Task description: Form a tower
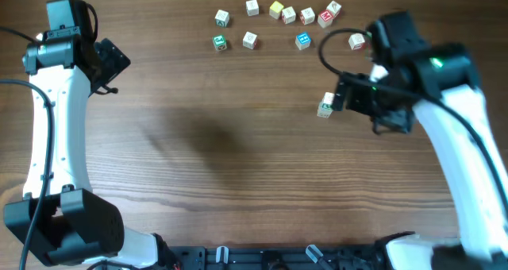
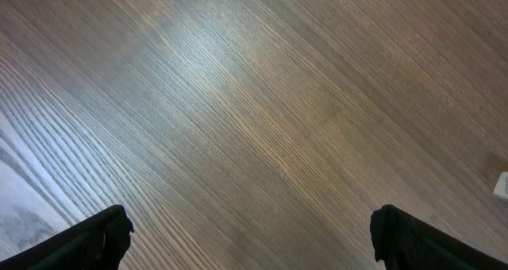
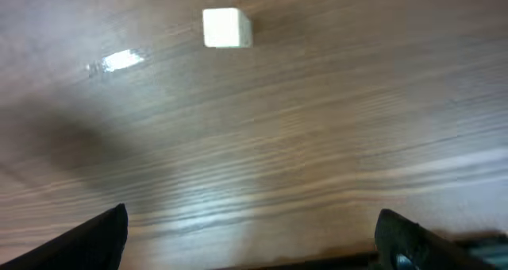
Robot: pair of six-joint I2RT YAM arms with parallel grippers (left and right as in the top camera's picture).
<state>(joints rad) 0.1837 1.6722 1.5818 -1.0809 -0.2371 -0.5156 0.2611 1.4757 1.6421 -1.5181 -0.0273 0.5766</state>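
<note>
The tower (image 1: 325, 106) is a short stack of pale letter cubes right of the table's middle, with a green mark low on its side. My right gripper (image 1: 340, 100) hangs just to its right, open and holding nothing. In the right wrist view its fingers (image 3: 103, 238) stand wide over bare wood. A pale cube (image 3: 226, 28) lies well ahead of them, untouched; I cannot tell if it is the tower's top. My left gripper (image 1: 111, 63) is far off at the upper left. It is open and empty (image 2: 250, 230) above the wood.
Several single letter cubes are scattered along the far edge, among them a green-faced cube (image 1: 219, 41), a blue-faced cube (image 1: 302, 40) and a red-faced cube (image 1: 325, 17). One more cube (image 1: 356, 40) sits beside the right arm's cable. A pale corner (image 2: 502, 184) shows at the left wrist view's right edge.
</note>
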